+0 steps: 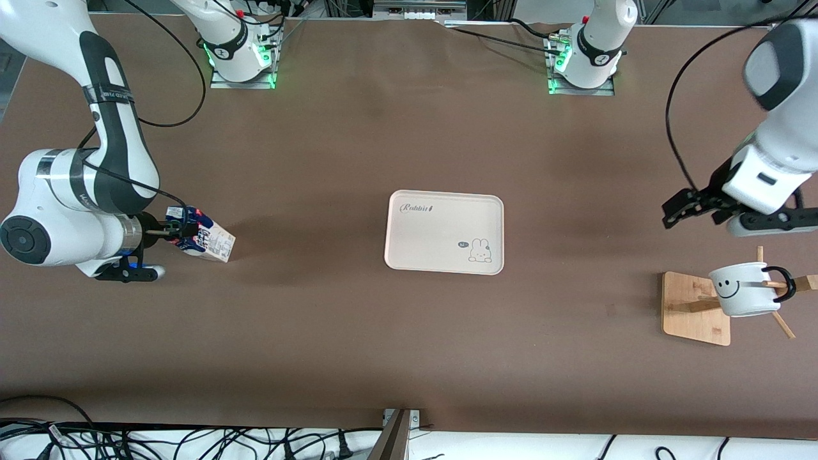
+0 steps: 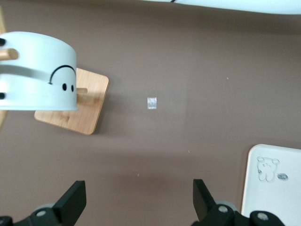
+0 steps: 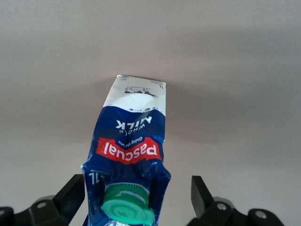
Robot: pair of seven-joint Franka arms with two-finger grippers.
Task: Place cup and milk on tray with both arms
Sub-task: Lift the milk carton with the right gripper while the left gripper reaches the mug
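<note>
With both grippers spread and holding nothing, we read the task as barely begun.

Right gripper [image 1: 182,235]: fingers apart on either side of the milk's [image 1: 206,239] cap end, not pressing it as far as we can tell. The milk sits on the table, well apart from the tray [image 1: 444,232], toward the right arm's end. In the right wrist view the green cap [image 3: 128,210] sits between the fingers [image 3: 70,195], with a gap showing on each side.

Left gripper [image 1: 689,207]: fingers wide apart, nothing between them, over bare table toward the left arm's end of the tray. The cup [image 1: 744,289] hangs by its handle on a peg of the wooden rack [image 1: 695,308], well apart from the tray toward the left arm's end and a little nearer the front camera. The left wrist view shows the cup [image 2: 35,70] and rack base [image 2: 75,106] clear of the fingers [image 2: 73,201].

The tray is bare, with only its rabbit print [image 1: 479,250] showing.

Done: nothing placed. Left, as we judge it: close on the milk, lift and set it on the tray; bring the left gripper to the cup, take it off the peg and set it on the tray.
</note>
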